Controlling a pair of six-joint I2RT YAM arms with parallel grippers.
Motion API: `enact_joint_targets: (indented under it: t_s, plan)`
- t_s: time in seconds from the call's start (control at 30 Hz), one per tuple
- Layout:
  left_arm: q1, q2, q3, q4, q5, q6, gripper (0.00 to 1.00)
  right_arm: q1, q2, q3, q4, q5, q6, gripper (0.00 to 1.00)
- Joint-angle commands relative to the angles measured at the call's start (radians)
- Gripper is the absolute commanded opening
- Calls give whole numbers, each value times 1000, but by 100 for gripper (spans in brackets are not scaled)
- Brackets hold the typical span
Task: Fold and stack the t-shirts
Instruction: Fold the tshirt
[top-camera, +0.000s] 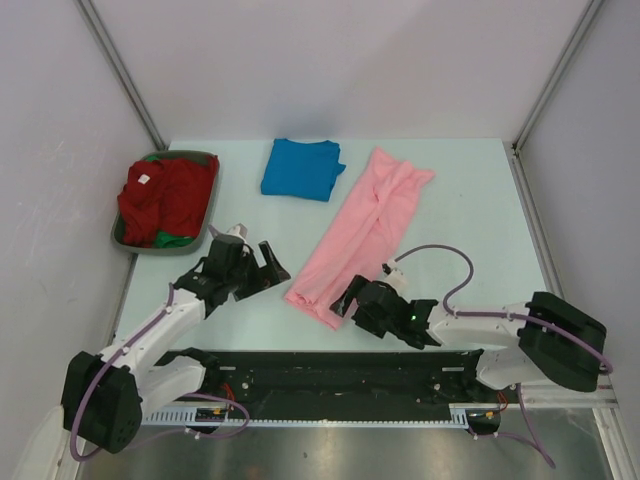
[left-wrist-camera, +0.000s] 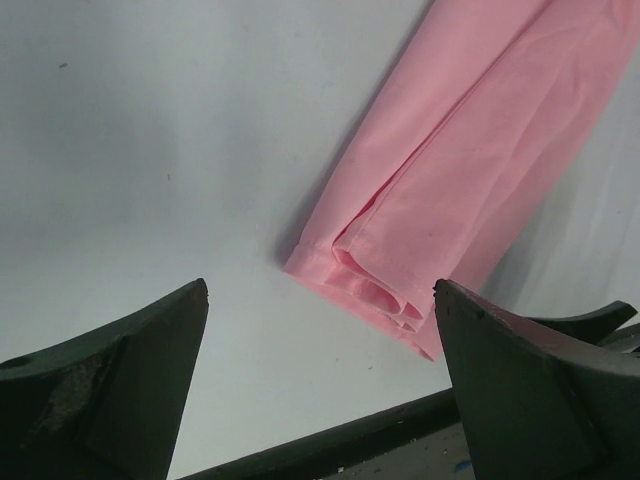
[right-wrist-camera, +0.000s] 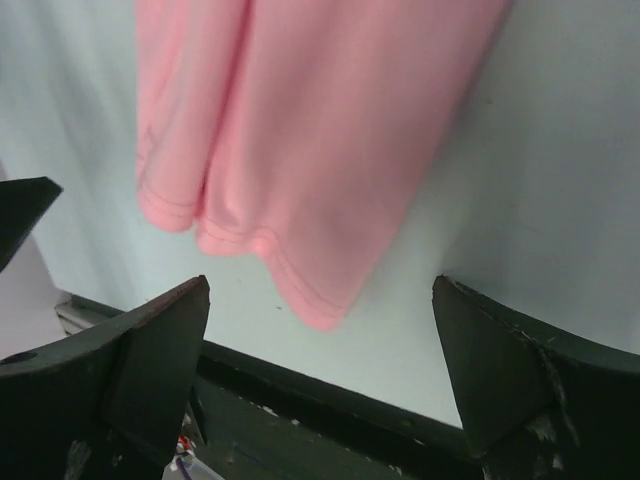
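A pink t-shirt (top-camera: 365, 230) lies folded lengthwise into a long strip, running diagonally from the table's middle back toward the front. Its near hem (left-wrist-camera: 365, 290) shows in the left wrist view and its near corner (right-wrist-camera: 310, 290) in the right wrist view. My left gripper (top-camera: 268, 268) hangs open just left of that near end, nothing between its fingers. My right gripper (top-camera: 352, 300) stands open just right of the same end, also empty. A blue t-shirt (top-camera: 301, 168) lies folded at the back middle. Red and green shirts are heaped in a grey tray (top-camera: 214, 180) at the back left.
The black rail (top-camera: 330, 375) carrying the arm bases runs along the near table edge, close behind both grippers. White walls enclose the table on the left, right and back.
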Motion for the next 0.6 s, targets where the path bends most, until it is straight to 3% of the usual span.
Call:
enact_joint_targets:
  t_s: [0.0, 0.2, 0.3, 0.43, 0.57]
  plan:
    - [-4, -37, -6, -21, -13, 18, 100, -1, 122, -11, 174, 7, 44, 98]
    - [1, -65, -1, -48, -16, 27, 100, 17, 257, -11, 281, -67, 64, 91]
    - [2, -82, -1, -56, -21, 29, 100, 31, 277, -9, 272, -65, 70, 82]
    - [2, -85, -10, -56, -21, 27, 100, 32, 297, -9, 258, -64, 71, 40]
    - [4, -83, -24, -52, -18, 27, 100, 29, 313, -9, 251, -61, 62, 22]
